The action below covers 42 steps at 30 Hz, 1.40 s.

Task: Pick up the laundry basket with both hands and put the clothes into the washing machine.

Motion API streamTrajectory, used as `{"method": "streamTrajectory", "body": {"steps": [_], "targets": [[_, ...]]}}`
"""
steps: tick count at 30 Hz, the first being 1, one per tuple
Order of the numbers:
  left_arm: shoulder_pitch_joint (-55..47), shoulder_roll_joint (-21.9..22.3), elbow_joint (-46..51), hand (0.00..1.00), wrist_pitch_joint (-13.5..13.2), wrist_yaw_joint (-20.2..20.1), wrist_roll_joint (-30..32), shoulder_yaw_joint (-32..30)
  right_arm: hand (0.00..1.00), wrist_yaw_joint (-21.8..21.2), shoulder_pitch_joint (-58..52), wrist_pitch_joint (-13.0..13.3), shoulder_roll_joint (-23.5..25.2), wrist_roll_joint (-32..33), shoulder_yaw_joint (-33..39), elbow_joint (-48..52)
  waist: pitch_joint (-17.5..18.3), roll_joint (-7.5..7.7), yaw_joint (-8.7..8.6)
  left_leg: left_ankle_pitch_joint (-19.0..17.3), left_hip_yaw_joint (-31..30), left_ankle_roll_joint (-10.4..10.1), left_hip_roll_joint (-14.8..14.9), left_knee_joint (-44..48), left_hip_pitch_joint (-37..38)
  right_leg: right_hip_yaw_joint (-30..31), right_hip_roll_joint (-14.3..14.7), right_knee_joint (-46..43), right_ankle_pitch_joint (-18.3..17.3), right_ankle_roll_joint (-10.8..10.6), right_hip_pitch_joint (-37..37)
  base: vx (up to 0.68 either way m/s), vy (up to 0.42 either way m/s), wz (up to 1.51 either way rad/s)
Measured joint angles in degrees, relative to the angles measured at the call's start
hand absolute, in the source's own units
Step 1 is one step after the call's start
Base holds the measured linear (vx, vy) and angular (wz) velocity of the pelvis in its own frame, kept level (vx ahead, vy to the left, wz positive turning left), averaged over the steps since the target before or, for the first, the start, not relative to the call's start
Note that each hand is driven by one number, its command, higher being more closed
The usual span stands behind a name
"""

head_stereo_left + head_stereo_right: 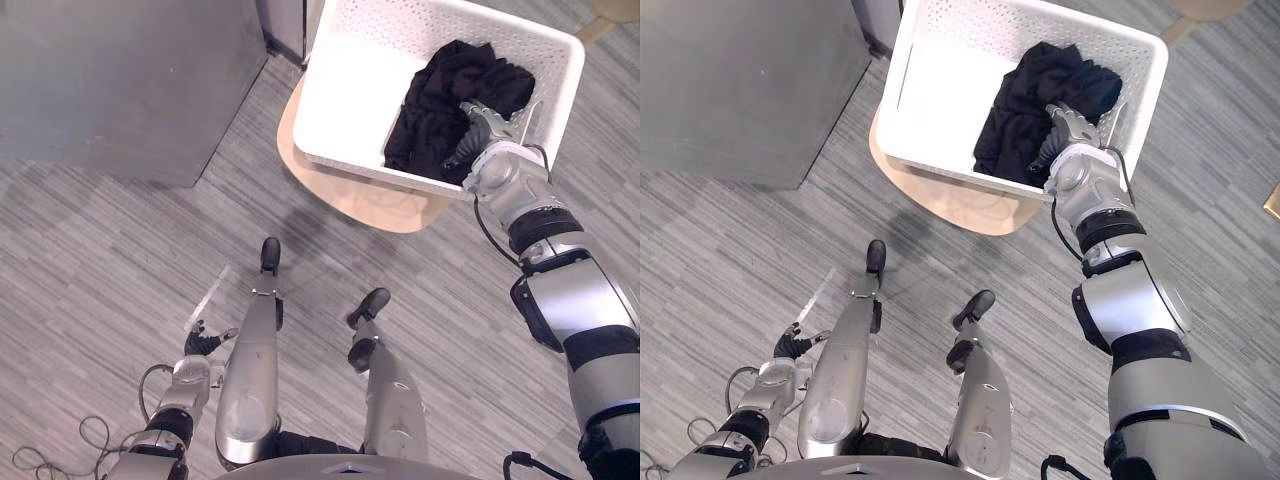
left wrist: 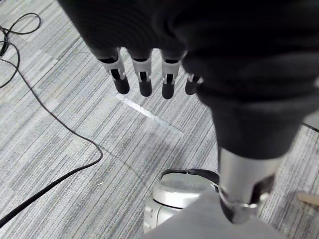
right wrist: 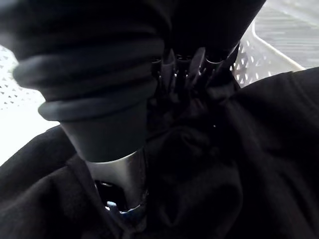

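Note:
A white perforated laundry basket [image 1: 340, 90] stands on a round light-wood stool [image 1: 350, 200] ahead of me. Black clothes [image 1: 450, 90] lie bunched in its right half. My right hand [image 1: 485, 130] reaches over the near rim into the basket and rests on that pile. In the right wrist view its fingers [image 3: 184, 67] and thumb dig into the black cloth [image 3: 259, 149], which is gathered between them. My left hand [image 1: 200, 343] hangs low at my left side, far from the basket, with its fingers [image 2: 144, 79] straight and nothing in them.
A large grey cabinet [image 1: 120, 80] stands at the upper left, close to the basket's left corner. Grey striped floor [image 1: 120, 260] stretches between it and me. A strip of pale tape [image 2: 149, 112] lies on the floor below the left hand.

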State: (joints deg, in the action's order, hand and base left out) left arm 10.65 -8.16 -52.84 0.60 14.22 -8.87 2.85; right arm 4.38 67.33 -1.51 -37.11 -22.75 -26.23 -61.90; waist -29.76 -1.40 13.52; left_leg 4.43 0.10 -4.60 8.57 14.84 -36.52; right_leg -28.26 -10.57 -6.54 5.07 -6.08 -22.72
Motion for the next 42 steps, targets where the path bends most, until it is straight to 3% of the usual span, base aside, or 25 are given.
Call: {"method": "streamTrajectory", "body": {"steps": [5, 6, 14, 29, 32, 40, 42], "targets": [[0.8, 0.4, 0.4, 0.0, -0.1, 0.5, -0.1, 0.2, 0.0, 0.4, 0.0, 0.0, -0.7, 0.0, 0.1, 0.0, -0.3, -0.5, 0.63, 0.0, -0.4, 0.0, -0.2, 0.0, -1.0, -0.5, 0.0, 0.2, 0.0, 0.0, -0.6, 0.01, 0.005, 0.02], [1.1, 0.4, 0.4, 0.0, -0.1, 0.5, -0.3, 0.9, 1.0, 1.2, -0.3, 0.0, -0.6, 0.0, 0.2, 0.0, -0.4, -0.74, 0.82, 0.0, -0.6, 0.0, -0.2, 0.0, -1.3, -0.6, 0.0, 0.1, 0.0, 0.0, -0.9, 0.0, 0.0, 0.0], [1.7, 0.3, 0.6, 0.0, -0.6, 0.5, -1.1, 1.9, 1.0, 3.9, -1.6, 0.1, -0.5, -2.4, 0.5, 0.2, -0.5, -1.12, 1.19, 0.1, -0.6, 0.0, -0.3, -0.1, -1.8, -0.7, 0.0, 0.1, -0.1, -0.1, -1.3, 0.0, 0.0, 0.0], [2.1, 0.4, 0.6, 0.0, -0.6, 0.5, -1.1, 2.0, 1.0, 4.7, -2.5, -0.1, 0.4, -1.0, 2.4, 0.6, -0.5, -1.12, 0.94, 1.7, -1.2, 0.1, -0.6, -2.0, -1.1, -1.2, -0.2, -0.3, -0.1, 0.0, -1.3, 0.0, 0.001, 0.02], [2.1, 0.4, 0.6, 0.0, -0.6, 0.5, -1.1, 2.0, 1.0, 5.0, -4.1, -0.4, 1.0, 2.9, 5.4, 2.8, -0.5, -1.12, 0.95, 1.7, -1.1, 0.1, -0.5, -2.1, -0.4, -1.0, -0.2, -0.3, -0.1, 0.0, -0.8, 0.0, 0.0, 0.0], [2.1, 0.4, 0.4, 0.0, 0.1, 1.7, -2.5, 1.7, 1.0, 10.4, -6.9, -0.7, 9.5, 24.5, 22.6, 10.9, -0.5, -1.21, 0.25, 1.8, -0.2, 0.0, -0.3, -2.3, 1.4, -0.3, -0.3, -0.2, 0.1, 0.1, 0.4, 0.0, -0.001, -0.03], [2.1, 0.3, 0.2, 0.0, 0.4, 1.8, -3.3, 1.6, 1.0, 11.6, -7.1, 0.5, 12.3, 30.9, 25.5, 14.5, -0.4, -1.24, -0.25, 1.8, 0.0, 0.0, -0.2, -2.3, 2.3, -0.1, -0.2, -0.2, 0.1, 0.1, 1.1, 0.0, 0.0, 0.0]]}}
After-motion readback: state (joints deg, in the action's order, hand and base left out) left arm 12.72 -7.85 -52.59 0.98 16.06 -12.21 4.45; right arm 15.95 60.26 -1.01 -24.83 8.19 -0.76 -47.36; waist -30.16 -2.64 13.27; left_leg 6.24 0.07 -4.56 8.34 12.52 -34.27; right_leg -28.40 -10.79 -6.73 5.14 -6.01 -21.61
